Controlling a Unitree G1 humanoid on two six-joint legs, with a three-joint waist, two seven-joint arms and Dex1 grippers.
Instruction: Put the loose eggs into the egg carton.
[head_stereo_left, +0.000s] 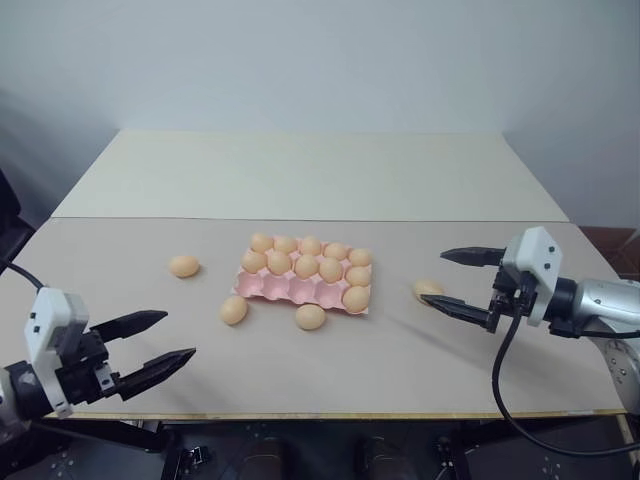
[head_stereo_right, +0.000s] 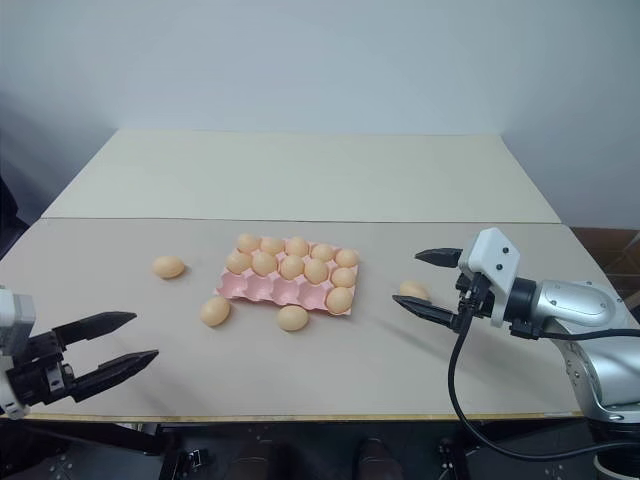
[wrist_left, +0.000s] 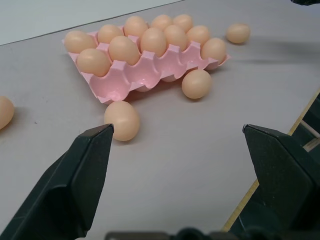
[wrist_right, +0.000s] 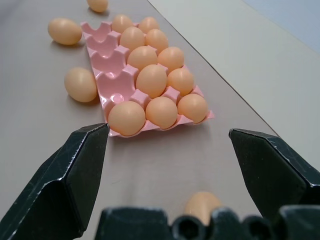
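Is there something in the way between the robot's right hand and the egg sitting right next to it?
Nothing visible. The loose egg lies on bare table just beside the open right gripper, with no other egg and no part of the egg carton between them.

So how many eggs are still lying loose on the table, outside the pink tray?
4. One egg sits far left of the egg carton, two lie along its near edge, and one lies near the right gripper's open fingers.
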